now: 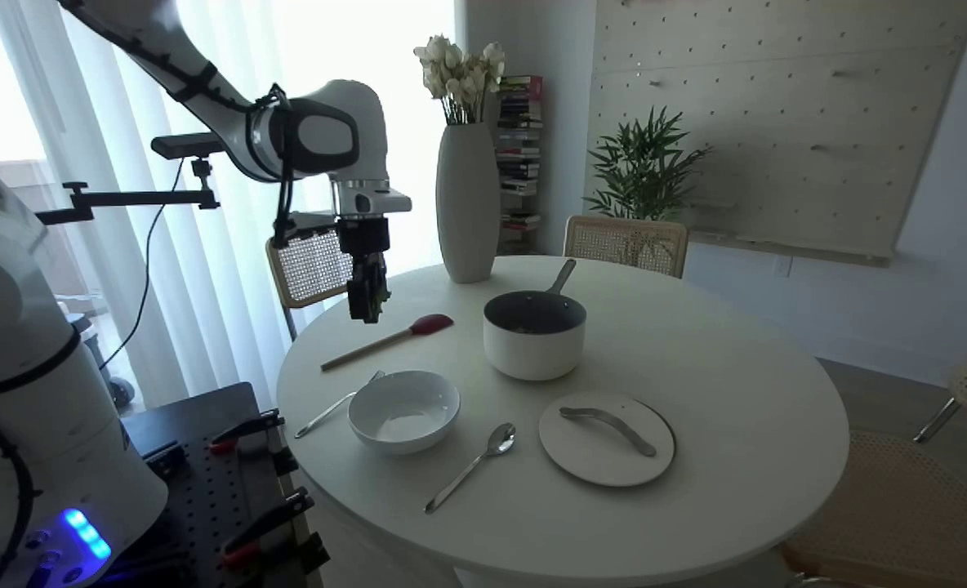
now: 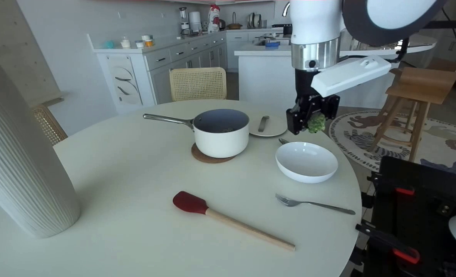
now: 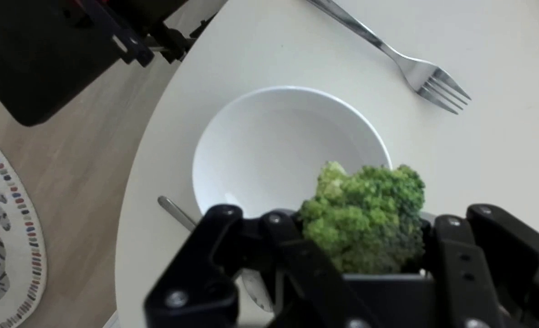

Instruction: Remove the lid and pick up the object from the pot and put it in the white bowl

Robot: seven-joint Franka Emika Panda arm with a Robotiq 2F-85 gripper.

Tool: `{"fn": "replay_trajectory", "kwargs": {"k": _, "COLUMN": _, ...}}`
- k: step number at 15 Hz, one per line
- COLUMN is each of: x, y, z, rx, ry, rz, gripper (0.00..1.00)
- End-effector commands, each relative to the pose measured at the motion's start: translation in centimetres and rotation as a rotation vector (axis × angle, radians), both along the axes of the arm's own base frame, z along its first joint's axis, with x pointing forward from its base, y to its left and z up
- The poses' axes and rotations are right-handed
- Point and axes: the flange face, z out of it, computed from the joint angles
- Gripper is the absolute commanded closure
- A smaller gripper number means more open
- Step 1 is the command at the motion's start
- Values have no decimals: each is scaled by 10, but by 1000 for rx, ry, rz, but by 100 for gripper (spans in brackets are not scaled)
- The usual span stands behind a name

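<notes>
A green broccoli floret, the object, hangs in the air with my gripper shut on it. In an exterior view the gripper holds it above the table, higher than the white bowl. Seen from the wrist, the floret overlaps part of the rim of the bowl, whose visible inside is bare. The white pot stands uncovered in both exterior views; something small and dim shows on its dark floor. Flat on the table rests the lid, its curved grey handle upward.
Around the bowl lie a fork and a spoon. A red spatula with a wooden handle lies farther off. The pot sits on a cork disc. A tall vase rises at the table's edge.
</notes>
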Motion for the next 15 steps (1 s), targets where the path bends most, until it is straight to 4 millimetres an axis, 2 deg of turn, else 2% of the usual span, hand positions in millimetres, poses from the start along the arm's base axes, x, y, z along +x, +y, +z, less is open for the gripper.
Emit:
{"fn": "replay_trajectory", "kwargs": {"k": 1, "x": -27, "y": -22, "z": 2, "rx": 2, "ry": -45, "rz": -34, "gripper": 100}}
{"fn": "replay_trajectory", "kwargs": {"k": 3, "x": -32, "y": -39, "z": 4, "rx": 9, "ry": -59, "rz": -49, "gripper": 100}}
{"fn": "replay_trajectory", "kwargs": {"k": 6, "x": -22, "y": -66, "z": 13, "rx": 19, "ry": -84, "rz": -59, "gripper": 100}}
{"fn": "replay_trajectory", "kwargs": {"k": 8, "x": -25, "y": -76, "z": 8, "rx": 29, "ry": -98, "rz": -54, "gripper": 100}}
{"fn": "replay_trajectory", "kwargs": {"k": 11, "x": -18, "y": -84, "z": 1, "rx": 38, "ry": -93, "rz": -41, "gripper": 100}}
{"fn": "replay_trajectory", "kwargs": {"k": 15, "x": -14, "y": -78, "z": -16, "rx": 37, "ry": -79, "rz": -30, "gripper": 100}}
